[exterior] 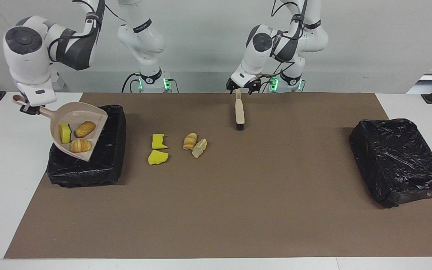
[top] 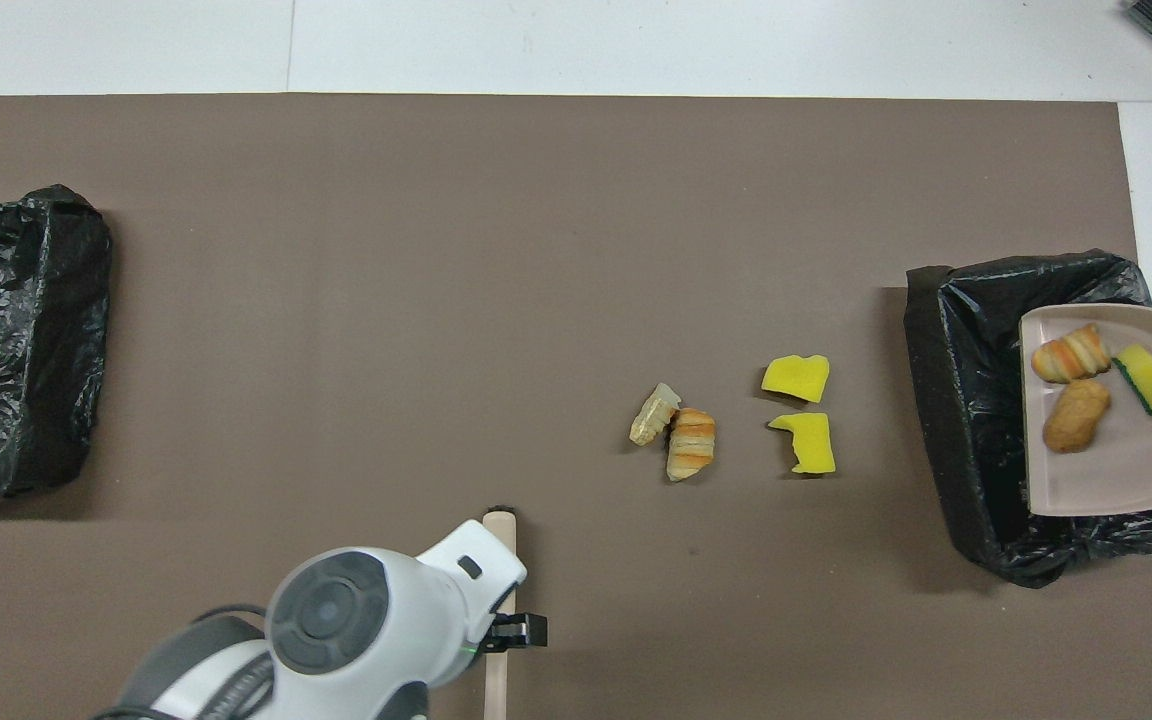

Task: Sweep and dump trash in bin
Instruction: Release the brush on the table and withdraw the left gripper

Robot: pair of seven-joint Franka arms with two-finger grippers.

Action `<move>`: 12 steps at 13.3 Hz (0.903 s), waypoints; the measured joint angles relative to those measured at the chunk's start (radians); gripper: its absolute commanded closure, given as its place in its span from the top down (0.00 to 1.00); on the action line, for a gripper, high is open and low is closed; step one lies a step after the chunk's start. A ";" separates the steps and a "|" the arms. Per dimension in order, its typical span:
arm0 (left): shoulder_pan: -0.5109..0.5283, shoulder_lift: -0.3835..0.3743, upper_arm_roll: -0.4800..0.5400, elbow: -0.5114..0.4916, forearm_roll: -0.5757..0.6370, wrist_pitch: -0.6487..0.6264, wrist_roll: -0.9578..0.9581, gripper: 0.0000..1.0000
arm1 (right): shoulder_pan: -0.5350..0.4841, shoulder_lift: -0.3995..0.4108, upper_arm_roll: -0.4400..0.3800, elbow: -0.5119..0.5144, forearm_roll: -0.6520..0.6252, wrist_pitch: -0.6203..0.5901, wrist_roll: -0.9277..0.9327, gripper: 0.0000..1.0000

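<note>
Mid-frame, four pieces of trash (exterior: pixel 176 147) lie loose; three ride the dustpan (exterior: pixel 77 129) over the bin (exterior: pixel 107 165) at frame left, handle pinched by the right gripper (exterior: pixel 28 108). Likely light, soft, sweepable. The left gripper (exterior: pixel 243 87) appears spread above the brush (exterior: pixel 239 112).

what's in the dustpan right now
Three pieces lie in the dustpan: a green-backed sponge chunk, a tan bread lump and a striped croissant piece. The right gripper holds it over the black-lined bin. Nothing visibly hidden.
</note>
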 measured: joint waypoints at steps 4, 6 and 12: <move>0.009 0.003 0.179 0.110 0.248 -0.065 0.119 1.00 | 0.011 -0.010 -0.003 -0.004 -0.069 -0.065 -0.023 0.00; 0.009 0.016 0.246 0.146 0.303 -0.065 0.184 1.00 | 0.003 -0.016 -0.006 0.032 -0.072 -0.095 -0.076 0.00; 0.010 0.196 0.409 0.406 0.540 -0.086 0.310 1.00 | 0.016 -0.025 0.005 0.140 -0.011 -0.216 -0.129 0.00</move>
